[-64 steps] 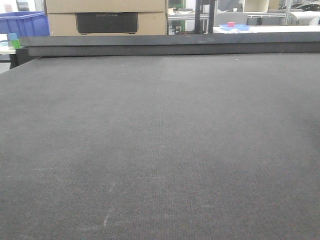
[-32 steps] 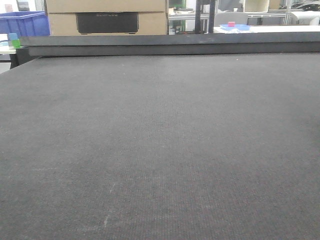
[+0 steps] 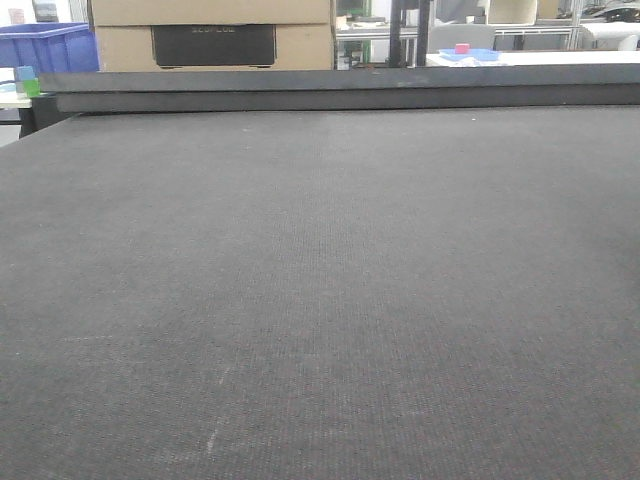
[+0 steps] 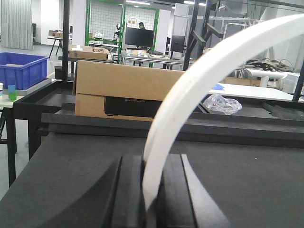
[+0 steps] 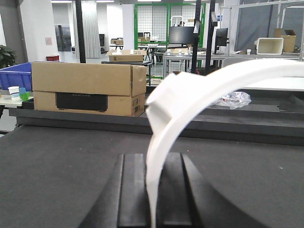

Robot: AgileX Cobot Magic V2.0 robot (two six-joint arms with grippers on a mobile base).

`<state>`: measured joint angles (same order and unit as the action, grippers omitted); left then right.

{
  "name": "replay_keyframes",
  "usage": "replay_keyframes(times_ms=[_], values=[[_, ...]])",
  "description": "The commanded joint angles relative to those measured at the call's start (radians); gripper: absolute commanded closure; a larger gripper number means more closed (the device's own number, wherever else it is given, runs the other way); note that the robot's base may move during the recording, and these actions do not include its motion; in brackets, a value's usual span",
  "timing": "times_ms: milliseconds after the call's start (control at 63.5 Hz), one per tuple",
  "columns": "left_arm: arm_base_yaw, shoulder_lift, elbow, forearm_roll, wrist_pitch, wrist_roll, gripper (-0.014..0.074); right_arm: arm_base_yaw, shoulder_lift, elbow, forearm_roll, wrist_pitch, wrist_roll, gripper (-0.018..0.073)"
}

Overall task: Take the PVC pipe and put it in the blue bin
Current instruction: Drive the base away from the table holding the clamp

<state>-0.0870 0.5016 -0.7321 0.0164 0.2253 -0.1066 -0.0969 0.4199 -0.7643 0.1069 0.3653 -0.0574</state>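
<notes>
In the left wrist view a white curved fitting arches up and to the right on my left gripper (image 4: 152, 164), whose black jaws hold no pipe. The right wrist view shows another white fitting, curved the same way on my right gripper (image 5: 153, 161), with a flat tab near its bend. The blue bin (image 4: 21, 69) stands far off to the left beyond the table, also showing as the blue bin (image 5: 16, 76) and the blue bin (image 3: 45, 45). Neither gripper nor pipe appears in the front view.
A dark felt table (image 3: 320, 300) fills the front view, ending in a raised black rail (image 3: 340, 88). Behind it sits a cardboard box (image 4: 118, 92), seen too as the box (image 5: 85, 88). A crumpled clear plastic bag (image 4: 222, 103) lies at the back right.
</notes>
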Motion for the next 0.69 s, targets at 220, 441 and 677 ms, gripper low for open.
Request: replay_keyframes(times_ms=[220, 441, 677], values=[[-0.008, -0.006, -0.001, -0.001, -0.031, 0.000, 0.0707, 0.000, -0.007, -0.002, -0.006, -0.028, -0.005, 0.0715], [-0.008, -0.006, -0.001, -0.001, -0.031, 0.000, 0.0707, 0.000, -0.007, -0.002, -0.006, -0.028, -0.005, 0.0715], [-0.008, -0.006, -0.001, -0.001, -0.031, 0.000, 0.0707, 0.000, -0.007, -0.002, -0.006, -0.028, -0.005, 0.0715]])
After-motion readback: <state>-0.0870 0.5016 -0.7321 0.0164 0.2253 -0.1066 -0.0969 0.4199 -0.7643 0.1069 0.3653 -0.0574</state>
